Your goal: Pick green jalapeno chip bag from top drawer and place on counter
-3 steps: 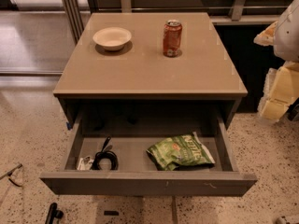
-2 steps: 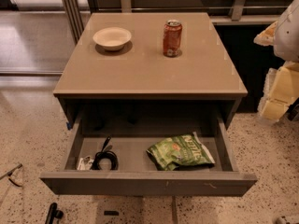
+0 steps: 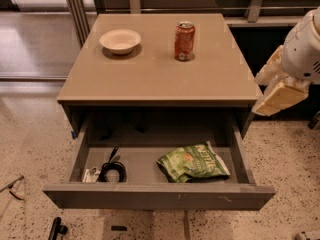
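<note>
**Barely a shift: hand edged inward, bag untouched**

Seen from the camera view, the robot's white-and-tan hand [image 3: 278, 91] hung at the right edge, just beside the right side of the smooth tan-beige square tabletop [image 3: 160, 79]. It sat slightly further into the picture than a second earlier. It was about half open and closing.

The crinkled light-green foil chip bag [image 3: 194, 162] lay flat in the right half of the wide grey-brown top drawer [image 3: 160, 196], which stood pulled out. The bag had not moved. Nor had the orange-red soda can [image 3: 184, 41] or the pale round bowl [image 3: 120, 40] on the tabletop, or the coiled black cable [image 3: 112, 170] at the drawer's left.

The approach seemed only to have started. The reach down to the bag was not yet made.
</note>
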You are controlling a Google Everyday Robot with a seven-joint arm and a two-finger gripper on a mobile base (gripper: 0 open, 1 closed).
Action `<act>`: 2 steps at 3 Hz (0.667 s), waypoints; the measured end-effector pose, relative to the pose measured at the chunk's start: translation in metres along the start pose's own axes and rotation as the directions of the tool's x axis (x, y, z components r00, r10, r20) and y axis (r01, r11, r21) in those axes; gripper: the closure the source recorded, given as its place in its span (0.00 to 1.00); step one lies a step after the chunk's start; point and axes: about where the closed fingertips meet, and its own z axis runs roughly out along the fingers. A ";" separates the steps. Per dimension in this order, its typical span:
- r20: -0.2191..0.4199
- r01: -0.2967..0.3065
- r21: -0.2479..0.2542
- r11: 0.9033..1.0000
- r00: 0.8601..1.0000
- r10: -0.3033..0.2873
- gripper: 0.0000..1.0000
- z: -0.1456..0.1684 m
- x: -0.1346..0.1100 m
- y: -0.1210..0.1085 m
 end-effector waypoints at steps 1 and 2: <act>0.095 -0.026 -0.021 0.999 0.995 0.028 0.73 0.045 -0.009 0.007; 0.172 -0.063 -0.068 0.996 0.982 0.074 0.96 0.096 -0.015 0.015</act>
